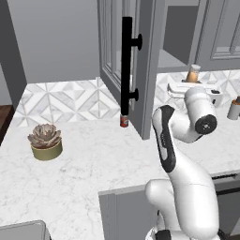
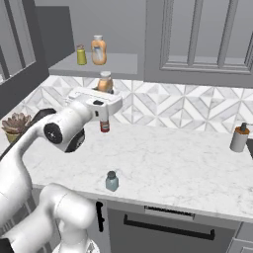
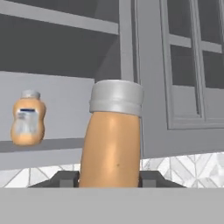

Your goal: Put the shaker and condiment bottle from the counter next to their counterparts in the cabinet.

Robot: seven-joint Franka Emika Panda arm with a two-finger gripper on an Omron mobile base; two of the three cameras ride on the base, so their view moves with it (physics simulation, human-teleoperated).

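My gripper (image 3: 111,179) is shut on the condiment bottle (image 3: 113,140), an amber-orange bottle with a pale cap that stands upright between the dark fingertips (image 3: 65,178). I hold this bottle (image 2: 105,81) in the air just below and in front of the open cabinet's shelf (image 2: 99,66). On that shelf stand a matching orange bottle (image 2: 99,49) and a small yellow-green shaker (image 2: 81,55). The teal-grey shaker (image 2: 112,181) stands on the counter (image 2: 173,158) near its front edge. From the left, the held bottle (image 1: 192,73) shows above the gripper (image 1: 192,86).
The cabinet door (image 1: 145,56) hangs open with its black bar handle (image 1: 126,65) over the counter (image 1: 93,159). A small red can (image 1: 124,121) stands under it. A potted succulent (image 1: 45,140) sits at the left, and a grey cylinder with a brown top (image 2: 239,138) at the right.
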